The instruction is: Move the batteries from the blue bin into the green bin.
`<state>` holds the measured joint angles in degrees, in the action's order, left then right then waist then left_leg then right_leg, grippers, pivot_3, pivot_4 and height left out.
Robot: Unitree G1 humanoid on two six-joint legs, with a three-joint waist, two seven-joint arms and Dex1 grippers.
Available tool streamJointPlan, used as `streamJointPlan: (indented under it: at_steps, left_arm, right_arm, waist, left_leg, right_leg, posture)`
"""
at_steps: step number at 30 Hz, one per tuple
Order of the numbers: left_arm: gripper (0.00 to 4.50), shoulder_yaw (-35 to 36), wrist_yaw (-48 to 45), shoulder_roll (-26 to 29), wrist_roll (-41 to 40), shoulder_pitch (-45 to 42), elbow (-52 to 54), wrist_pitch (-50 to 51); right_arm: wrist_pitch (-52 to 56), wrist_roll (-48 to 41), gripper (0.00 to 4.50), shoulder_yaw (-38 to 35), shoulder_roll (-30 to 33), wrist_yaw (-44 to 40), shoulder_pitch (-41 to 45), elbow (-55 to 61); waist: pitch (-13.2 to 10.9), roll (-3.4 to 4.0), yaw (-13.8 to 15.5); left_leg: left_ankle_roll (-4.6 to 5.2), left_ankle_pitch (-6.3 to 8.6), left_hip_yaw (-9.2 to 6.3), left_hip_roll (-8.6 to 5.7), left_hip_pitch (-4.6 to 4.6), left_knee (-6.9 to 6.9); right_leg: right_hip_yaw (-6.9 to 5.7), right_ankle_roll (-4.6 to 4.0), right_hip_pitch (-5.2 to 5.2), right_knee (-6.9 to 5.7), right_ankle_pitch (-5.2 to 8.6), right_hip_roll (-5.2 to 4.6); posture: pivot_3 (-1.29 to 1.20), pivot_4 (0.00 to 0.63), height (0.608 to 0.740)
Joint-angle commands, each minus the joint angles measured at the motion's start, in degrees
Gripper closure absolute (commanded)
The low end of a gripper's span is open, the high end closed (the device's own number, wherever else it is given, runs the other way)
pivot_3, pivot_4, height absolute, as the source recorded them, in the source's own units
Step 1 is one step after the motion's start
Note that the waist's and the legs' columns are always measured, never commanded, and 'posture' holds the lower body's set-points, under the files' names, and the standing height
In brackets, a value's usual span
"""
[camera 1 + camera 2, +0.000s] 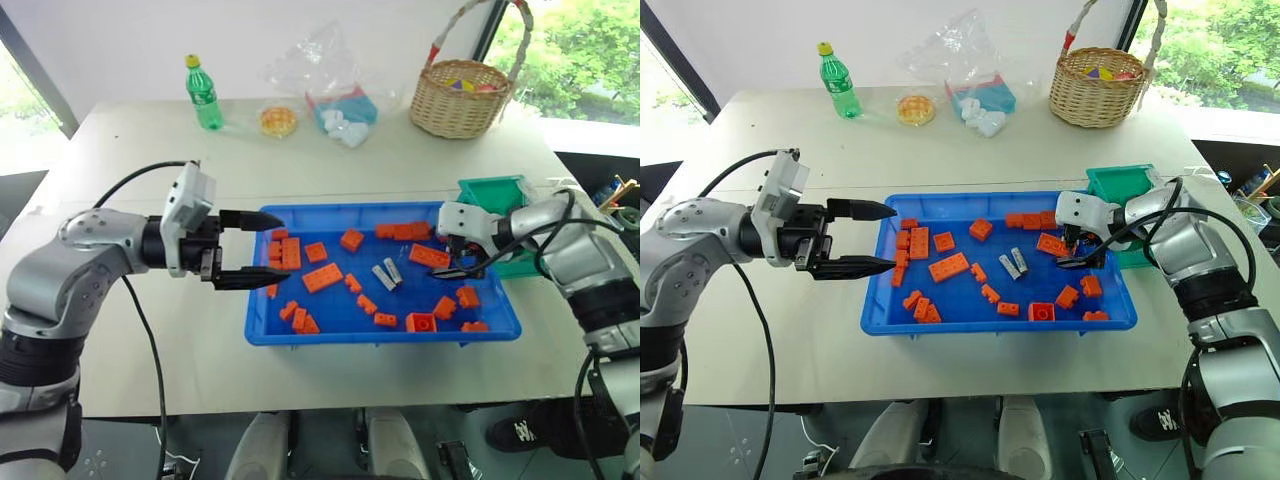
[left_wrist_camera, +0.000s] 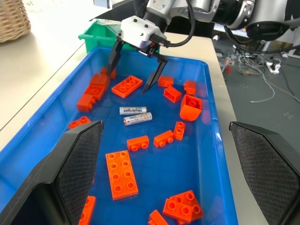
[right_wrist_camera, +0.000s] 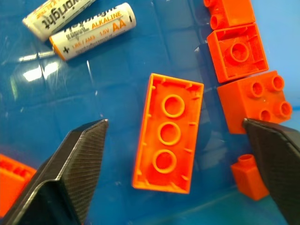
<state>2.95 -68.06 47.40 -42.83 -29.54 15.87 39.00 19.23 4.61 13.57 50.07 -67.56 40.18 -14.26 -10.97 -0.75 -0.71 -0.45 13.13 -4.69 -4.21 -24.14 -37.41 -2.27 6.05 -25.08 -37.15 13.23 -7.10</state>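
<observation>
Batteries (image 1: 387,273), two silver AA cells, lie side by side on the floor of the blue bin (image 1: 300,330), near its middle, with orange bricks (image 1: 322,277) scattered all around them. The right gripper (image 1: 462,262) hangs wide open and empty over an upturned brick (image 3: 168,133) beside them. The left gripper (image 1: 255,250) hovers open and empty at the bin's left wall. The green bin (image 1: 492,195) stands touching the far right corner. A basket (image 1: 460,98) and bottle (image 1: 204,93) stand well behind.

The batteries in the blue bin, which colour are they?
Silver-grey batteries with orange lettering; clearest in the right wrist view.
</observation>
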Motion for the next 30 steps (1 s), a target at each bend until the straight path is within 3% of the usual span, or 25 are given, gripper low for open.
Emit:
streamJointPlan:
  at_steps: [1,6,11,19,30]
  left_arm:
    - [0.0,0.49,-0.76,0.37,0.32,-1.07,0.39,-1.04]
    - [0.0,0.66,-1.17,0.31,0.52,-1.0,0.17,-0.99]
    - [0.0,0.46,-1.38,0.04,0.86,-1.39,-0.35,-1.21]
    - [0.0,0.33,-1.84,-0.07,1.29,-1.83,-0.8,-1.3]
    - [0.0,0.78,-1.46,0.02,1.14,-1.8,-0.3,-0.93]
  right_arm:
    - [14.91,-4.28,0.04,-7.84,-1.15,4.89,0.95,14.59]
    - [41.58,-9.91,0.04,-11.75,-8.83,13.1,-1.14,33.23]
    - [53.39,-12.46,0.04,-9.88,-13.24,20.04,-5.17,42.85]
    - [56.41,-16.7,0.04,-9.05,-14.44,25.28,-8.73,45.16]
    - [51.95,-18.68,0.04,-4.05,-16.4,29.35,-11.36,40.81]
  waist:
    - [0.0,0.0,-0.08]
    - [0.01,-0.01,0.06]
    - [0.02,-0.03,0.51]
    - [0.02,-0.03,-0.03]
    - [0.02,-0.03,-0.03]
  left_leg:
    - [0.0,0.0,0.0,0.01,-0.01,0.0]
    - [0.0,0.0,-0.08,0.09,-0.06,0.05]
    - [0.02,0.01,-0.08,-0.03,-0.19,-0.06]
    - [0.04,0.01,-0.07,-0.03,-0.2,-0.1]
    - [0.04,0.01,-0.06,0.02,-0.17,-0.07]
  right_leg:
    - [0.0,0.0,-0.03,-0.02,0.0,0.0]
    - [0.04,-0.05,-0.12,-0.06,-0.02,0.07]
    - [0.02,-0.05,-0.12,-0.03,-0.03,-0.03]
    - [-0.03,-0.04,-0.12,-0.04,-0.03,-0.02]
    - [-0.03,-0.04,-0.13,-0.04,-0.03,0.03]
  posture:
    - [0.0,0.15,0.693]
    - [0.0,0.15,0.693]
    - [0.0,0.15,0.693]
    - [0.0,0.15,0.693]
    - [0.0,0.15,0.693]
